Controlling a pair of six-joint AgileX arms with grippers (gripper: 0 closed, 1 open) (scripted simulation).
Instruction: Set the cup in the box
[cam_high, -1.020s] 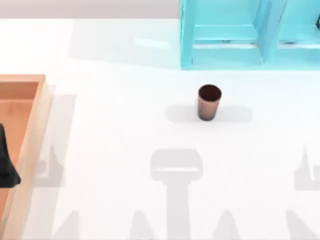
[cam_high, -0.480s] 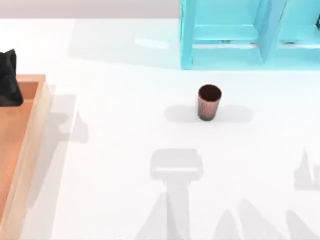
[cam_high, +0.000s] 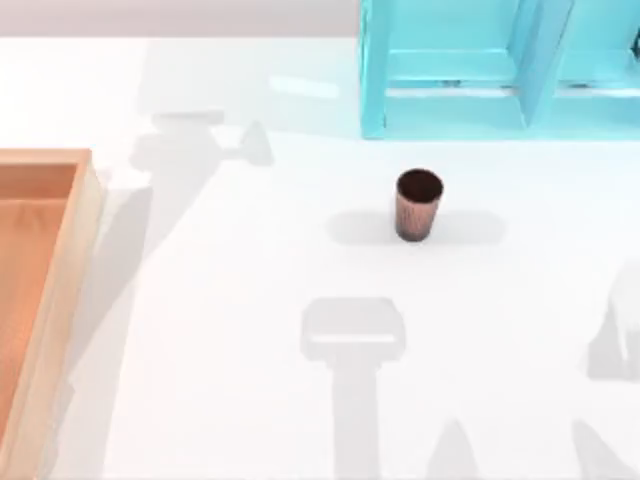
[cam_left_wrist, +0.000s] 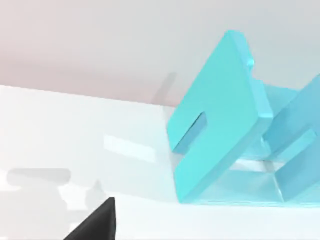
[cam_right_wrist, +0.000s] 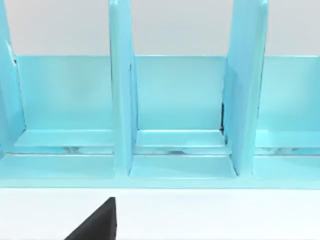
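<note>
The cup, a small reddish-brown tumbler with a dark inside, stands upright on the white table right of centre, in front of the turquoise frame. The box, shallow and of orange-brown wood with a pale rim, lies at the table's left edge, far from the cup. A dark part of my left gripper juts into the left wrist view, which faces the turquoise frame's end from the side. A dark part of my right gripper juts into the right wrist view, facing the frame's compartments head-on.
The turquoise shelf-like frame stands at the table's far right, just behind the cup; its upright dividers split it into bays. Arm shadows fall on the white table between box and cup.
The left arm's dark gripper, over the box a second ago, moved toward the far side and left the top view; its shadow now lies far left. The cup has not moved.
</note>
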